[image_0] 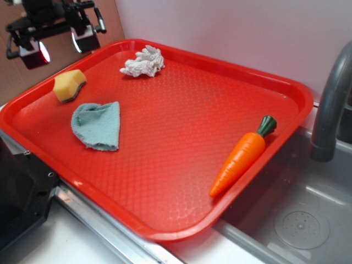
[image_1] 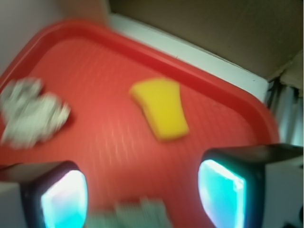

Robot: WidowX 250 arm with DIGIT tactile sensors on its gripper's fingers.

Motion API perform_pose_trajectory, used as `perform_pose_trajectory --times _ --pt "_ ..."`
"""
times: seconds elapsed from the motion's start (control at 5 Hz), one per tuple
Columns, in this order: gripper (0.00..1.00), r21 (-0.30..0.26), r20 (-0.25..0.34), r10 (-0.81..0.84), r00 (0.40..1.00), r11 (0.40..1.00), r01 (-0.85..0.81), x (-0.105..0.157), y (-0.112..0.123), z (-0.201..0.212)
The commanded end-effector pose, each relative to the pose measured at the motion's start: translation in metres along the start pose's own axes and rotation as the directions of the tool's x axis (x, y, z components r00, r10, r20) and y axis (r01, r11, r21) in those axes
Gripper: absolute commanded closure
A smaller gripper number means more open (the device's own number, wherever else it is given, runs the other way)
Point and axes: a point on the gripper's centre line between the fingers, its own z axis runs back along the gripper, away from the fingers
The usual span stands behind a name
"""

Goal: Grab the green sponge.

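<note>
red tray (image_0: 181, 71) sits beside a sink (image_0: 308, 220), with the faucet (image_0: 330, 110) rising at the tray's right edge. green sponge (image_0: 69, 84), a chunky yellow block with a thin dark layer along its underside, lies near the tray's far left corner, just inside the rim. teal cloth (image_0: 98, 125) lies just toward the near edge from it, close but apart. white rag (image_0: 143, 61) is by the far edge, well clear of the sponge. toy carrot (image_0: 242, 155) lies along the right edge, far from everything else. pincer (image_0: 59, 45) hangs above and outside the far left corner, fingers spread wide, holding nothing. the wrist view is blurred but shows the sponge (image_1: 161, 108) ahead and roughly between the two fingers (image_1: 223, 192), well short of them. judgement: approach not yet finished; the descent and the closing are both left to do. risks: the sponge lies close to the raised rim, so a finger coming down on the outer side may strike the rim or ride up on it. the cloth is near enough that a finger on that side could snag its edge and drag it along. the foam is soft and angled, so an off-centre squeeze may squirt it sideways.
</note>
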Motion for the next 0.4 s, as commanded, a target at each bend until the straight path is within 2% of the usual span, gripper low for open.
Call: perform_pose_trajectory --times 0.0,0.2 --pt "0.0 0.081 0.015 0.076 0.997 0.994 -0.077 0.039 0.013 -0.041" --pt "0.0 0.103 -0.014 0.052 0.999 0.993 -0.05 0.041 0.019 -0.056"
